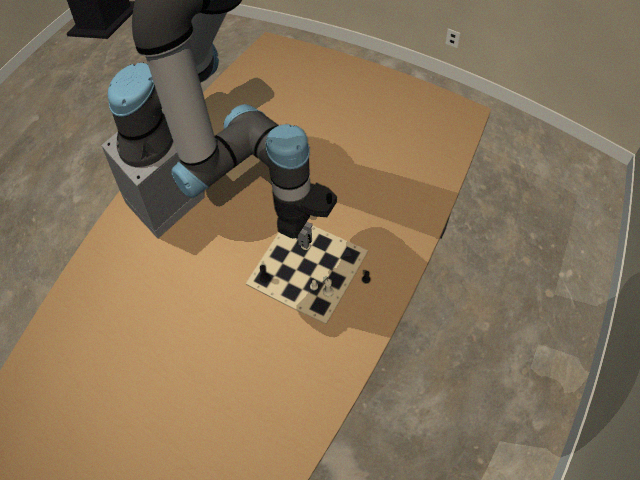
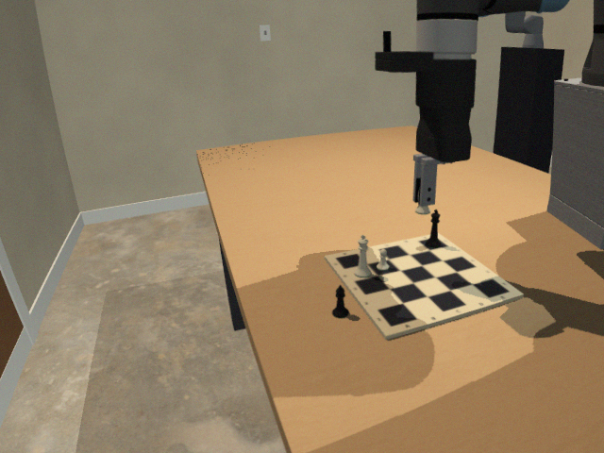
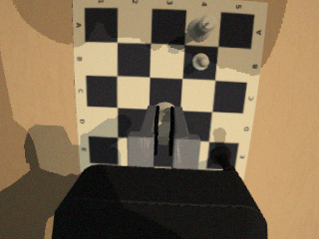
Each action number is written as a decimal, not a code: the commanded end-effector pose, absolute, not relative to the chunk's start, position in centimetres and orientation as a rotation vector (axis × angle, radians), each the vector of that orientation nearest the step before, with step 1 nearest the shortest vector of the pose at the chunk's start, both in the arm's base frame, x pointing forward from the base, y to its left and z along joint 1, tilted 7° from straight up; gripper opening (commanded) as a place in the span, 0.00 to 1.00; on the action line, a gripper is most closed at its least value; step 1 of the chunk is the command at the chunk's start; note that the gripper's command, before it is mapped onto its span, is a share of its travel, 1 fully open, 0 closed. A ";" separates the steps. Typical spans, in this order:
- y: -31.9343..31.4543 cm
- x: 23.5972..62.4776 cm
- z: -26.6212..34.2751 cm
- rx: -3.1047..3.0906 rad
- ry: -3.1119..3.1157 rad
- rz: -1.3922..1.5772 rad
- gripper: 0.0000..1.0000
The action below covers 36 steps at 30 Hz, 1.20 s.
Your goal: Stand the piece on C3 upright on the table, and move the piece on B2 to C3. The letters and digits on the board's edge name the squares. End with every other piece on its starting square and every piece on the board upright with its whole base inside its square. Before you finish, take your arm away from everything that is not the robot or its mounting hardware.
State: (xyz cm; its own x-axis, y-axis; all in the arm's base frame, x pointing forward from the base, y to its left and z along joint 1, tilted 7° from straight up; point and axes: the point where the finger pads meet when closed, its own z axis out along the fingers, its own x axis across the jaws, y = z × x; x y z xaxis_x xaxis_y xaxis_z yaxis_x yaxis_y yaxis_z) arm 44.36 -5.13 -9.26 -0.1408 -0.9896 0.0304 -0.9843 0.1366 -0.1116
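My gripper (image 1: 305,242) (image 2: 424,201) (image 3: 163,120) is shut on a white piece (image 2: 422,209) (image 3: 164,106). The piece's round base points down, high above the board (image 1: 293,259) (image 3: 134,91); the fingers hide its upper part. In the wrist view it overlaps the lower part of C3 (image 3: 165,90), and no piece stands on C3. A black piece (image 1: 366,276) (image 2: 340,304) stands upright on the table, just off the board's A edge.
A tall white piece (image 1: 327,288) (image 2: 362,261) (image 3: 206,25) stands upright on A4. A white pawn (image 1: 313,284) (image 2: 382,260) (image 3: 200,61) stands on B4, close beside it. A tall black piece (image 1: 263,275) (image 2: 434,231) (image 3: 222,156) stands on E5.
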 end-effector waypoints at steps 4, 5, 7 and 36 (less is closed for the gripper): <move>-5.2 44.5 -9.6 -2.026 2.327 -0.163 0.00; -5.2 44.5 -9.8 -2.026 2.327 -0.164 0.00; -5.2 44.6 -10.1 -2.025 2.326 -0.166 0.00; -5.7 45.5 -18.2 -2.025 2.326 -0.166 0.00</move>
State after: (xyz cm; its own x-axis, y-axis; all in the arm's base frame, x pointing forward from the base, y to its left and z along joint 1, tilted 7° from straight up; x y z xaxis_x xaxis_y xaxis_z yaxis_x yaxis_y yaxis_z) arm 45.01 -5.44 -16.95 -0.1389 -0.9899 0.0285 -0.9851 0.1352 -0.1062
